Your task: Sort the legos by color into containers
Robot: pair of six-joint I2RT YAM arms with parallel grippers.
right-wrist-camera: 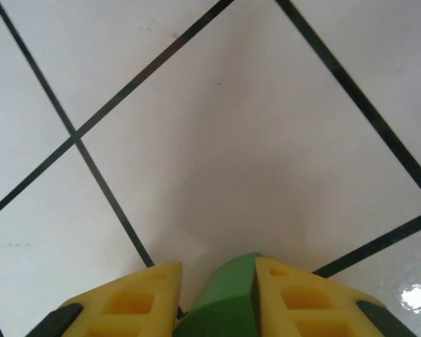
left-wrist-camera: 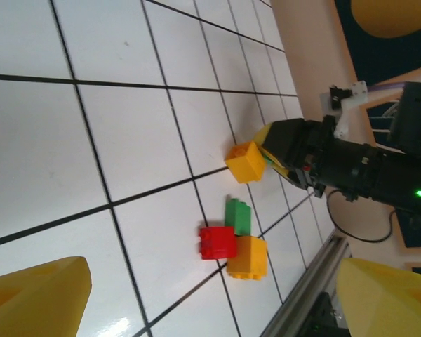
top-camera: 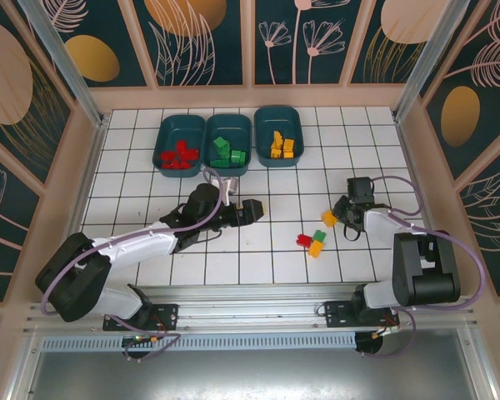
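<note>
Right end effector [right-wrist-camera: 216, 270] is down at the tabletop [top-camera: 358, 142], over toward the right edge. Its yellow fingers [right-wrist-camera: 133, 302] are closed up on a green lego [right-wrist-camera: 221, 302]. The brick sits right between them and looks pinched on both sides, but the wrist view only catches its top, so I wouldn't swear the grip is tight. A yellow-orange lego [left-wrist-camera: 245, 161] sits just beside one of those fingers, on the side facing the middle of the tabletop.

A bit closer to the near edge there's a little clump of three bricks touching each other: a red lego [left-wrist-camera: 217, 242], a second green lego [left-wrist-camera: 237, 216] and an orange lego [left-wrist-camera: 247, 256].

Left end effector [top-camera: 256, 210] is over the middle of the tabletop, jaws spread wide with nothing in them, pointing toward that clump.

The three teal containers are lined up side by side along the far edge. The left bin [top-camera: 183, 129] has the red pile [top-camera: 179, 154], the middle bin [top-camera: 229, 127] the green pile [top-camera: 227, 152], and the right bin [top-camera: 277, 118] the yellow-orange pile [top-camera: 281, 146].
</note>
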